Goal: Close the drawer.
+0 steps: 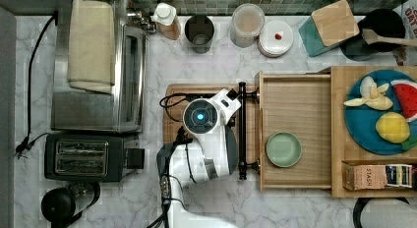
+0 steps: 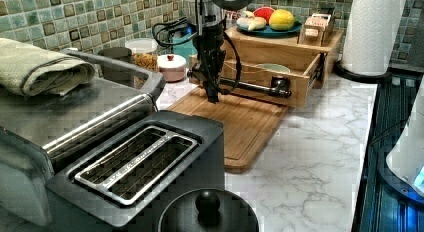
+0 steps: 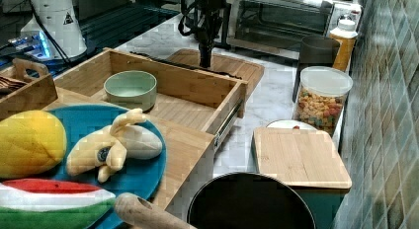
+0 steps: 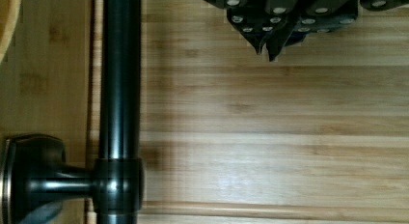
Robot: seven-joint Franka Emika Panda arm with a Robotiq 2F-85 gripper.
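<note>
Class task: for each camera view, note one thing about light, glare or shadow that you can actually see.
Top view: even, bright light on the marble counter. Left view: dim, with sheen on the toaster oven. Right view: dark background, glossy drawer wood. Wrist view: a highlight streak runs along the black handle, with soft glare on the cutting board.

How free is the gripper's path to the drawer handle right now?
Probably free. The gripper, fingers together, hangs over the cutting board just beside the handle, with nothing between them. The drawer stands open, so a push on the bar should work.
</note>
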